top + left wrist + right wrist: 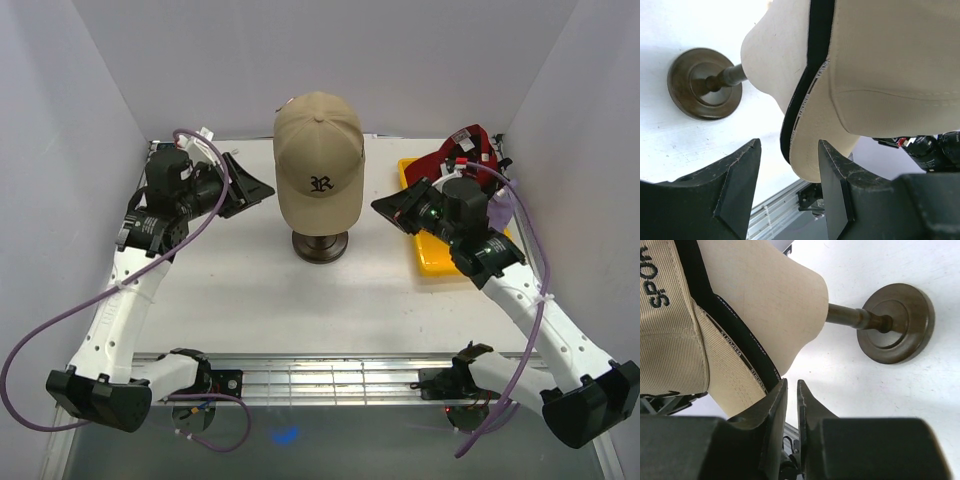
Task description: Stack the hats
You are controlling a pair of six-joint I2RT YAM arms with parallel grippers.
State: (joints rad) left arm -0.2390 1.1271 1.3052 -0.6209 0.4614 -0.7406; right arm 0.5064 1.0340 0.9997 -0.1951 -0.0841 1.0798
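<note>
In the left wrist view one tan cap [890, 65] sits on the single mannequin head [771, 55]. A thin dark rim under it reads as the cap's own inner band. The left tool [787, 175] has its jaws well apart just beside the head, with the tip of the tan brim showing between them. Whether either finger touches the cloth cannot be told. The head's one round base [705, 82] stands on the white worktop [670, 150] below the head. In the right wrist view the right tool [791, 405] is just beside the head on its other side, near the black band. Its jaws are drawn almost together with only a slit left, and nothing is in it. In the top external view the two tools flank the head, left and right. One red cap [462, 150] lies on one yellow tray [435, 258], well apart to the right of the head. A lavender patch [500, 211] by the right arm is probably another cap, though it is mostly hidden. That makes two caps sure, a third likely, and no more in view. The caps look light and unbreakable, with soft crowns that would fold under a pinch and stiffer curved brims. The cloth should grip well. The brim edge or the lower rim at each side looks the safest hold.
</note>
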